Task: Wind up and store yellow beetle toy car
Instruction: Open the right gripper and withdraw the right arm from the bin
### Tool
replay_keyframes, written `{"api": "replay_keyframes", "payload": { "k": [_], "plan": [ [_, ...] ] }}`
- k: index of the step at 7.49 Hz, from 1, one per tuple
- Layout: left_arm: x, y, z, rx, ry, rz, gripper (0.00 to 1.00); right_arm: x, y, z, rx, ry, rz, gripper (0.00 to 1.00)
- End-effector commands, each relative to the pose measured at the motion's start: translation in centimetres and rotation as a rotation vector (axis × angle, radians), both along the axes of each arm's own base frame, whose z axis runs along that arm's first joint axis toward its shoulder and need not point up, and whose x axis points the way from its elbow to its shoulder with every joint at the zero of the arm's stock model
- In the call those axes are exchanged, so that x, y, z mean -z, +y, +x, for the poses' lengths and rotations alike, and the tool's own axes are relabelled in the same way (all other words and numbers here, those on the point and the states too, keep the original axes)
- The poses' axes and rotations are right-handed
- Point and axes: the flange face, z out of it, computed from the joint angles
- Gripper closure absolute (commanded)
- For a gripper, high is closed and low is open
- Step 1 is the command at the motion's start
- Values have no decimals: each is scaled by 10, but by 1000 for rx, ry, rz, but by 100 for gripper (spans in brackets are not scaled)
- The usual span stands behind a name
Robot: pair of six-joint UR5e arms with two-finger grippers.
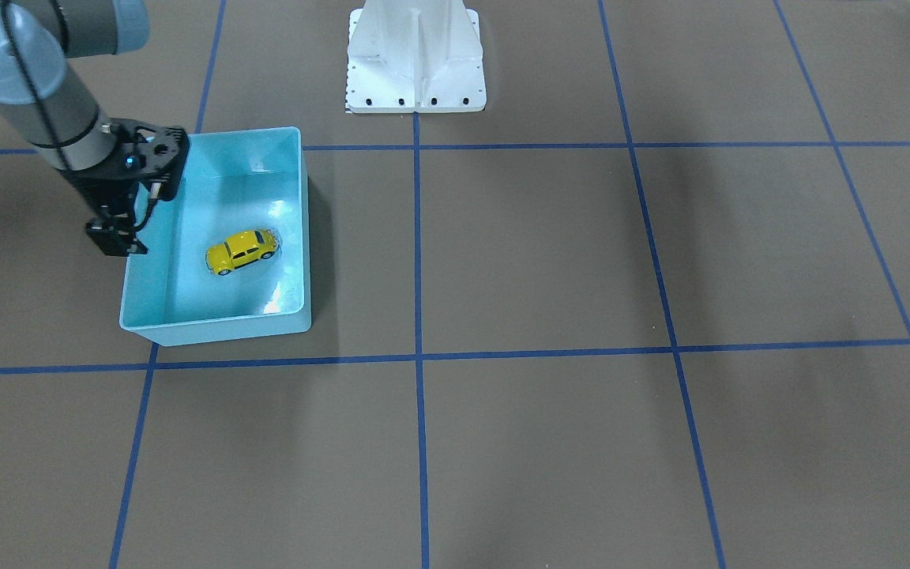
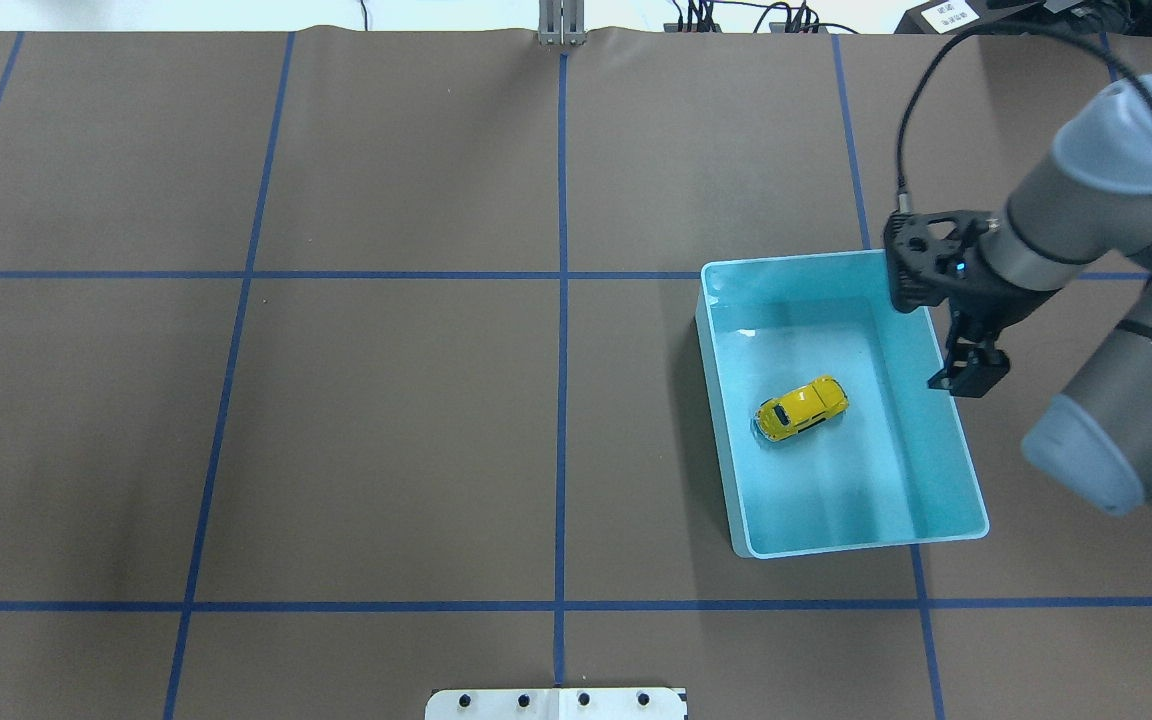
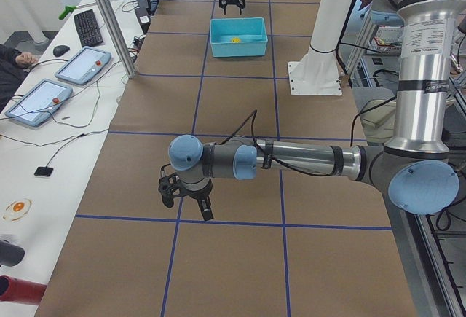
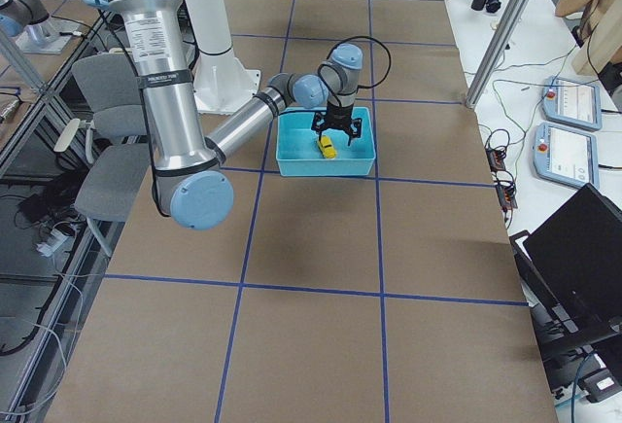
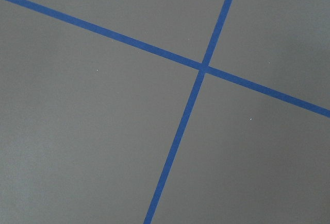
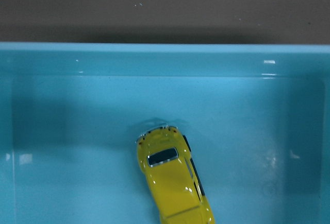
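Observation:
The yellow beetle toy car (image 1: 242, 250) rests on its wheels, untouched, on the floor of the light-blue bin (image 1: 218, 328); the overhead view shows the car (image 2: 802, 408) near the bin's middle. My right gripper (image 2: 969, 380) hangs open and empty above the bin's right rim (image 2: 946, 400), apart from the car. Its wrist camera looks down on the car (image 6: 172, 180) and the bin wall (image 6: 165, 59). My left gripper (image 3: 186, 204) shows only in the exterior left view, high over bare brown table far from the bin. It is open.
The white robot base (image 1: 415, 63) stands at the table's middle edge. Blue tape lines (image 5: 201, 68) grid the brown table top. In the exterior left view a metal post (image 3: 109, 18) and a side desk with tablets (image 3: 81, 65) border the table.

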Motion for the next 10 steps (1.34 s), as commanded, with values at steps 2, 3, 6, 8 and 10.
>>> {"api": "replay_keyframes", "payload": {
  "k": [2, 3, 6, 8, 10],
  "plan": [
    [-4, 1, -1, 1, -2, -7, 0, -144, -40, 179, -365, 77, -344, 0],
    [-9, 1, 0, -2, -1, -15, 0, -186, -47, 211, -556, 116, -535, 0],
    [-8, 0, 0, -2, 0, -10, 0, -307, -14, 330, -844, 81, -891, 0],
    [-8, 0, 0, -2, 0, -10, 0, -314, -9, 351, -929, 89, -942, 0],
    [-8, 0, 0, -2, 0, -10, 0, -273, -28, 351, -1340, 83, -1168, 0]
  ]
}}
